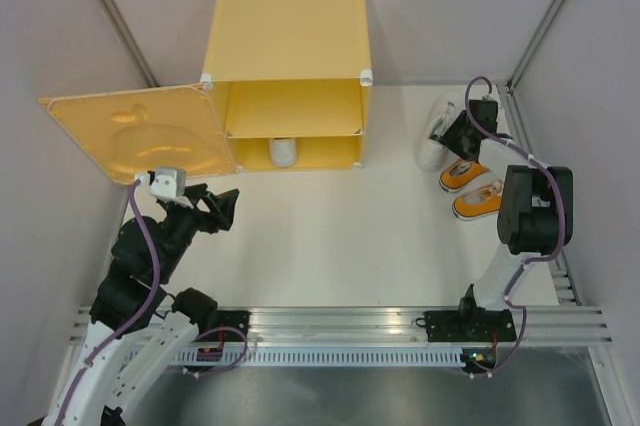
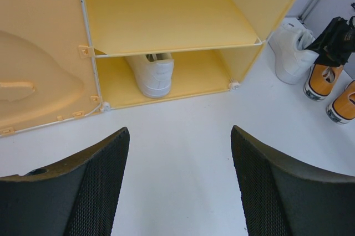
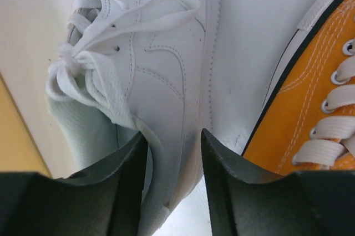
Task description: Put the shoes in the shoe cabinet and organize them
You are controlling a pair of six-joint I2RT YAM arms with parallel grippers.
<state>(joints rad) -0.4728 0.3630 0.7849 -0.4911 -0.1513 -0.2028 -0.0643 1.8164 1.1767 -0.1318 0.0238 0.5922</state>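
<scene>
The yellow-orange shoe cabinet [image 1: 290, 36] stands at the back with its door [image 1: 140, 136] swung open to the left. One white shoe [image 2: 152, 72] sits in its lower compartment, heel outward. A second white shoe [image 3: 166, 64] stands on the table at the right, beside two orange shoes [image 1: 462, 173] [image 1: 478, 200]. My right gripper [image 3: 173, 136] is down on that white shoe at the heel, one finger inside the collar and one outside, closing on its side wall. My left gripper [image 2: 180, 136] hovers open and empty over the table in front of the cabinet.
A metal rail [image 1: 340, 321] runs along the near edge by the arm bases. Grey walls close in on both sides. The open door [image 2: 39, 70] juts out right beside my left arm. The upper shelf [image 2: 166, 20] of the cabinet holds nothing.
</scene>
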